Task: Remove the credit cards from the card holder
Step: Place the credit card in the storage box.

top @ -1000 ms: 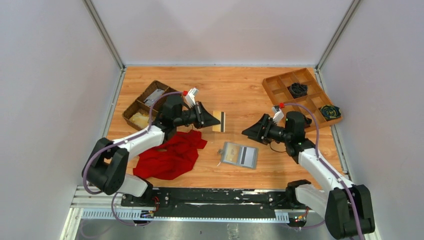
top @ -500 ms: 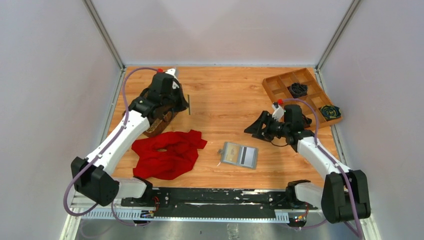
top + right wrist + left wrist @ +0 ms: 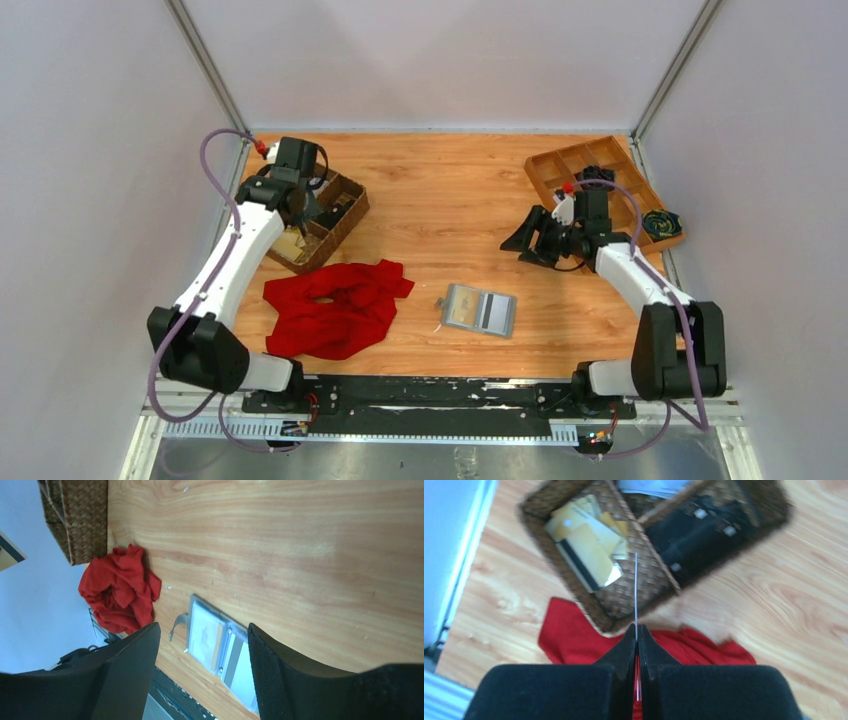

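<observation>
Your left gripper (image 3: 636,630) pinches a card (image 3: 636,587) above the basket (image 3: 659,580) at the table's far-left corner; centre it over the card pile (image 3: 586,547) before you release. Your right gripper (image 3: 202,632) stands spread.

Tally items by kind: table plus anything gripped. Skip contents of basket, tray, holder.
wicker basket: 1
wooden tray: 1
red cloth: 1
card holder: 1
credit card, gripped edge-on in the left pincer: 1
Total: 5
</observation>
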Controlling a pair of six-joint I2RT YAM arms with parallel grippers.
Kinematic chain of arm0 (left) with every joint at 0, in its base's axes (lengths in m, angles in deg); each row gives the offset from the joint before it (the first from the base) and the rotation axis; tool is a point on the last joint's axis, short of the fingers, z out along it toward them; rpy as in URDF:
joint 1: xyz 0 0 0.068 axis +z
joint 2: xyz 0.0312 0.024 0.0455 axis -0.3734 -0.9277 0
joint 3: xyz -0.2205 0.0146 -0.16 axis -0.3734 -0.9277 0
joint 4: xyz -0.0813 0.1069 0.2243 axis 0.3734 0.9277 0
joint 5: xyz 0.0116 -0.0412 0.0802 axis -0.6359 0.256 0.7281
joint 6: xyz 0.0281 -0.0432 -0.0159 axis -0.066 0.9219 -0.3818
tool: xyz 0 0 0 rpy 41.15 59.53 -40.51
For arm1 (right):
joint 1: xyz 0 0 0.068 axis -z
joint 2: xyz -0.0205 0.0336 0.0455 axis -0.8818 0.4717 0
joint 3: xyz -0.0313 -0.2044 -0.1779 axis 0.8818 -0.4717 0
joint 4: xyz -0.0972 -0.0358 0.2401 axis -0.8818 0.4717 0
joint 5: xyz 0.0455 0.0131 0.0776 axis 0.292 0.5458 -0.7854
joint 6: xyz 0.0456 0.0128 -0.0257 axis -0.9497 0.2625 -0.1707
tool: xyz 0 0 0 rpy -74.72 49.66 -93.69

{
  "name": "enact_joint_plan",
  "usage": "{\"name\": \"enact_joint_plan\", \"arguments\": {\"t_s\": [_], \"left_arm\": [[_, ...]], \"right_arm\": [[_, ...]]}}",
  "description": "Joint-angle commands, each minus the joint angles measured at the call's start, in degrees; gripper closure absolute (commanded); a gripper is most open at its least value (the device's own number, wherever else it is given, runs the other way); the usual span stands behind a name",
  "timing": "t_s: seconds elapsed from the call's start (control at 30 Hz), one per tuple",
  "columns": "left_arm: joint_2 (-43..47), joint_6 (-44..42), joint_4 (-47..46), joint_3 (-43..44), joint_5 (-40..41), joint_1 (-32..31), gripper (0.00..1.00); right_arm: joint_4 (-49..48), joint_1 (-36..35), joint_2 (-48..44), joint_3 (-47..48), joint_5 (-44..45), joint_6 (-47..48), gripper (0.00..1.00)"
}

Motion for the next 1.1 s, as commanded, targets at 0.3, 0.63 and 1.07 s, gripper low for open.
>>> {"name": "enact_joint_plan", "arguments": {"t_s": [0.3, 0.63, 1.07], "left_arm": [[-23.8, 13.0, 12.2, 12.4, 20.1, 3.5, 1.0], [-29.7, 21.3, 15.5, 9.0, 21.0, 3.6, 1.0], [-32.4, 19.8, 15.2, 7.6, 17.0, 3.5, 0.42]], "right_arm": [[1.5, 1.4, 11.0, 8.0, 0.0, 1.9, 0.35], [0.7, 1.5, 13.7, 8.8, -2.0, 1.2, 0.36], [0.1, 1.5, 9.9, 7.0, -3.0, 0.7, 0.35]]}}
